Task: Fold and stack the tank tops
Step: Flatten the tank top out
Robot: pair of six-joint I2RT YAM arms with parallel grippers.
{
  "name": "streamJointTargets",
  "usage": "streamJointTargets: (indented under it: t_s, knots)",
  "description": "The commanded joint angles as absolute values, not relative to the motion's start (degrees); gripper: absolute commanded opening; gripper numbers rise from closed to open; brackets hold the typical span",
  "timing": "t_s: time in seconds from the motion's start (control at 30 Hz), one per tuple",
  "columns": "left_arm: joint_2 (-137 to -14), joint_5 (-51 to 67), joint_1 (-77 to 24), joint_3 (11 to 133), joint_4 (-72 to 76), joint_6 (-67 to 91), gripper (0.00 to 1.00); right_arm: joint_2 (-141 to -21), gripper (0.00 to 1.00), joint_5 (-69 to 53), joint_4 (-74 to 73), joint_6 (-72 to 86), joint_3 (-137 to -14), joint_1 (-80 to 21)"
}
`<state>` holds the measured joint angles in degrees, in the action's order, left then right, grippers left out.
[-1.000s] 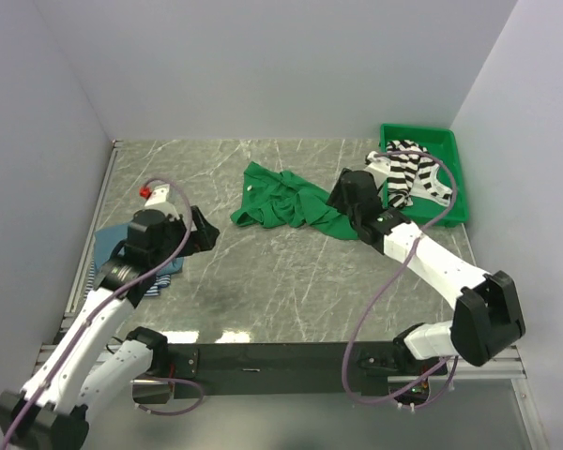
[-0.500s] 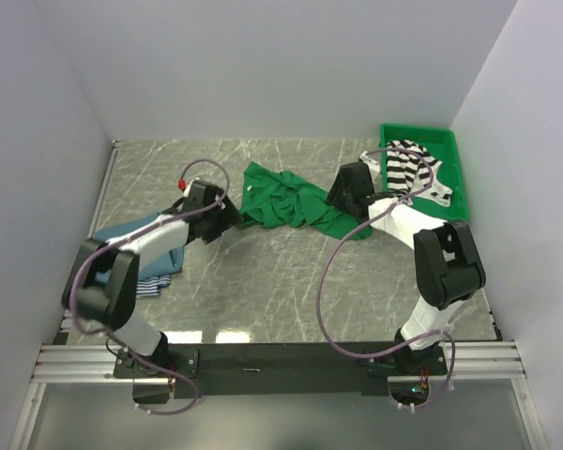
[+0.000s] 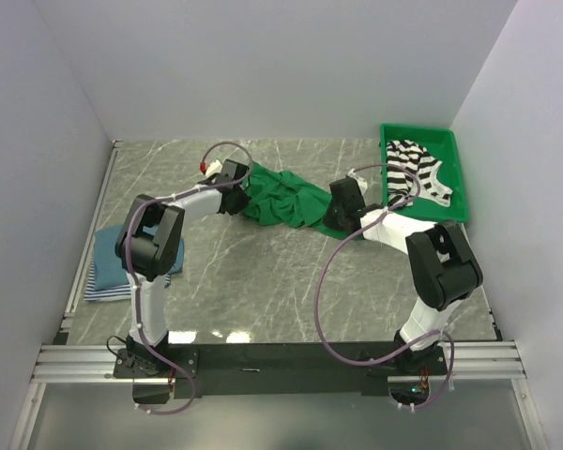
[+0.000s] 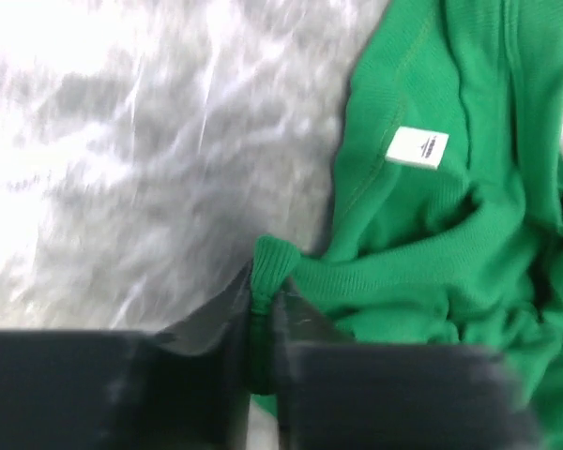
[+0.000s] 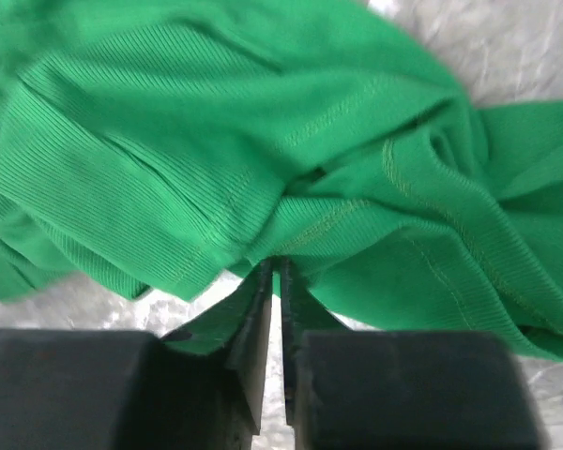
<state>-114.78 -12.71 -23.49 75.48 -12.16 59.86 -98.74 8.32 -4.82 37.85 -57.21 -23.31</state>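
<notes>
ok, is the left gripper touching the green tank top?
Touching. Left wrist view: the left gripper is closed on a bunched edge of the green tank top, no gap.

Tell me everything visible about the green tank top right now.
The green tank top is ribbed knit cloth with stitched hems and a white label. It lies crumpled and unfolded on the marbled table. The left gripper pinches a bunched edge at its left end; the right gripper is closed on a hem fold at its right end.
</notes>
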Motion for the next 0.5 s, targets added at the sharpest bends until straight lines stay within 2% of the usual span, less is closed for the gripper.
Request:
streamJointTargets:
  t_s: [0.0, 0.03, 0.2, 0.33, 0.4, 0.43, 0.47]
  knots:
    - [-117.6, -18.8, -22.9, 83.1, -16.8, 57.7, 0.01, -96.9, 0.08, 6.2, -1.7, 38.2, -54.8, -23.6]
    - [-119.3, -21.2, -22.0, 86.9, -17.8, 56.4, 0.01, -95.9, 0.00, 5.1, -1.1, 38.6, -54.1, -24.3]
    - [-125.1, -23.2, -16.7, 99.5, -22.7, 52.1, 0.01, -88.4, 0.00, 6.4, -1.2, 39.3, -47.8, -32.2]
    - [-129.6, -19.5, -12.0, 112.0, -23.3, 44.6, 0.00, -80.2, 0.00, 8.9, -2.3, 41.9, -42.7, -38.8]
    - [-132.1, -17.1, -10.4, 115.6, -23.5, 41.9, 0.09, -75.8, 0.03, 10.2, -3.6, 42.7, -41.4, -38.8]
    - [-132.8, -16.2, -10.0, 118.9, -23.9, 40.3, 0.15, -74.5, 0.12, 11.8, -4.1, 42.4, -41.4, -38.6]
    - [-133.2, -13.6, -9.5, 119.7, -24.1, 39.6, 0.37, -72.9, 0.17, 15.8, -6.0, 41.8, -42.7, -38.3]
